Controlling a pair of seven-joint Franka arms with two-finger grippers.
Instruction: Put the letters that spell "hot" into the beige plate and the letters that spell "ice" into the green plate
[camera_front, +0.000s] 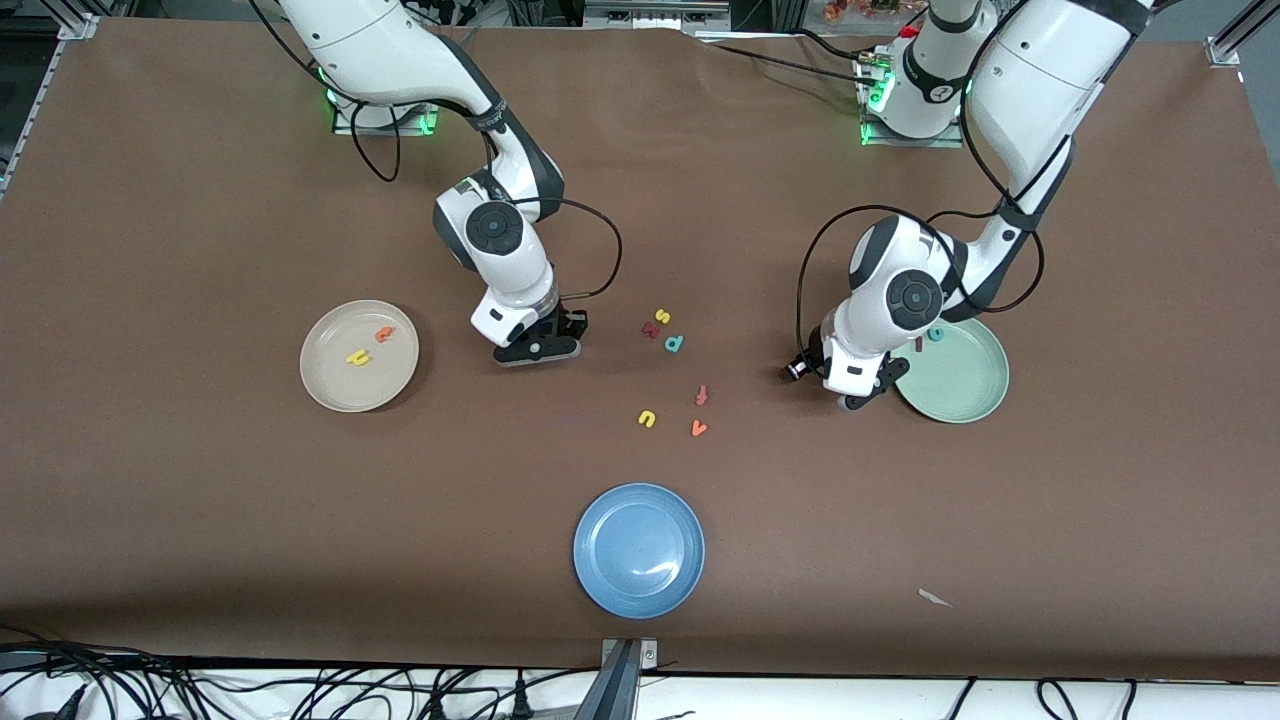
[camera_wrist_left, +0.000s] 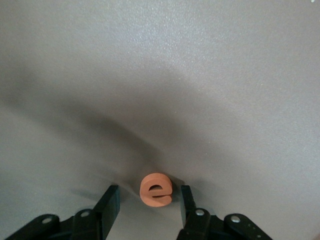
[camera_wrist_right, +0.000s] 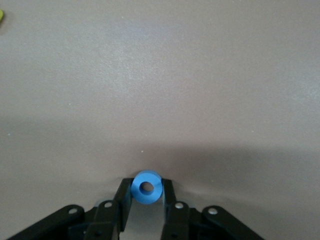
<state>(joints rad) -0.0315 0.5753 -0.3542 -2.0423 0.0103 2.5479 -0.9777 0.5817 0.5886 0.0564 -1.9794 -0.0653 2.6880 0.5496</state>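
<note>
The blue o (camera_wrist_right: 146, 188) sits pinched between the right gripper's (camera_front: 537, 349) fingers (camera_wrist_right: 123, 197), low on the bench (camera_front: 200, 520) beside the beige plate (camera_front: 325, 385), which holds the yellow h (camera_front: 358, 357) and orange t (camera_front: 384, 334). The orange e (camera_wrist_left: 156, 189) lies on bare bench between the left gripper's (camera_front: 858, 397) spread fingers (camera_wrist_left: 109, 201), with a gap on each side, just beside the green plate's (camera_front: 960, 395) rim. That plate holds the teal c (camera_front: 936, 334) and dark red i (camera_front: 918, 343). Between the grippers lie spare letters (camera_front: 665, 333) with open bench around them. The blue plate (camera_front: 638, 549) lies nearest the front camera.
</note>
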